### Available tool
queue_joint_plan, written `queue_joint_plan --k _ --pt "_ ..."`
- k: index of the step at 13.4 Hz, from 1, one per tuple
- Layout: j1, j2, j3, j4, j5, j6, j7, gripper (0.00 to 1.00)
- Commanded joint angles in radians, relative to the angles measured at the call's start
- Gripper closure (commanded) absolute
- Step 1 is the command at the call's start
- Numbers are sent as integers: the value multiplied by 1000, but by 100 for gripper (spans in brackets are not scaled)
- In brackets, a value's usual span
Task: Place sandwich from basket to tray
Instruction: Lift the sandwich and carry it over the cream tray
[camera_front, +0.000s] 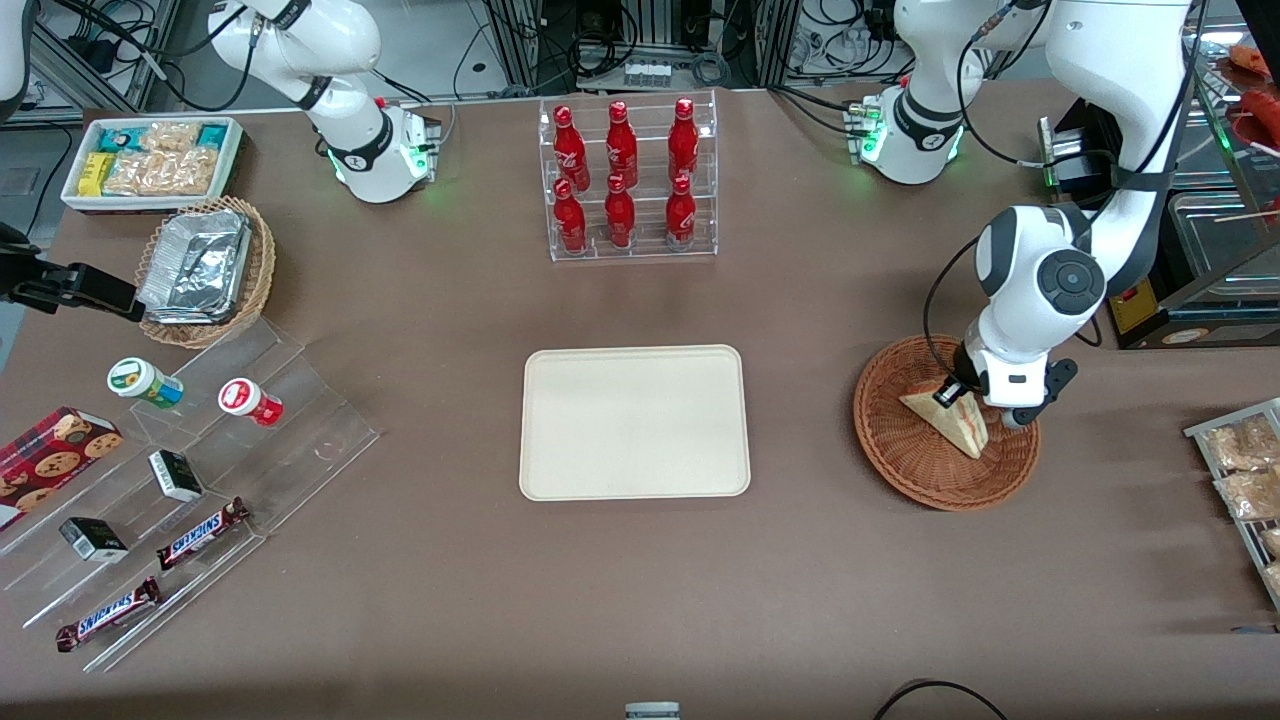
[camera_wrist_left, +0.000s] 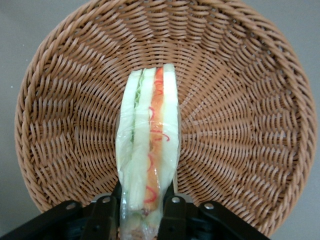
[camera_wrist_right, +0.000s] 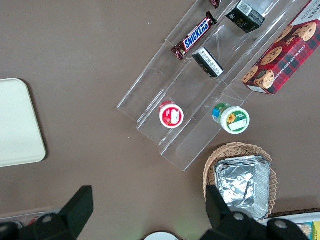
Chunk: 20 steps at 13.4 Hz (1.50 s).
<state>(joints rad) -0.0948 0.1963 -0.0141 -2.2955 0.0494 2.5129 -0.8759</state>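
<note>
gripper (camera_wrist_left: 146, 210) is down inside the basket (camera_wrist_left: 240, 125), fingers (camera_wrist_left: 106, 212) pinched on either flat face of the sandwich (camera_wrist_left: 149, 150), at one end of the wedge. Narrow gap, just the sandwich's thickness; grasping it, wrapper touching both pads. Sandwich still sits in the basket, its other end pointing at the weave.

Risks, my read: grip is at one end only, so the wedge could pivot or sag on lift. Slick wrapper could slip. Soft bread may squash if the squeeze is hard. A low lift could catch the basket rim and drag it.

tray (camera_front: 560, 470) sits well apart from the basket, toward the parked arm's end, nothing on it.
</note>
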Motion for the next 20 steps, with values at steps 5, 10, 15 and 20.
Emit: queue_joint_plan --k 5,10,15,20 --pt "-78 -121 -15 227 10 -441 26 84" --pt "-291 -81 -17 438 -5 -644 57 84" --pt "-505 144 -17 641 -2 -641 -6 84" --pt "-614 385 -15 830 4 -613 -18 84"
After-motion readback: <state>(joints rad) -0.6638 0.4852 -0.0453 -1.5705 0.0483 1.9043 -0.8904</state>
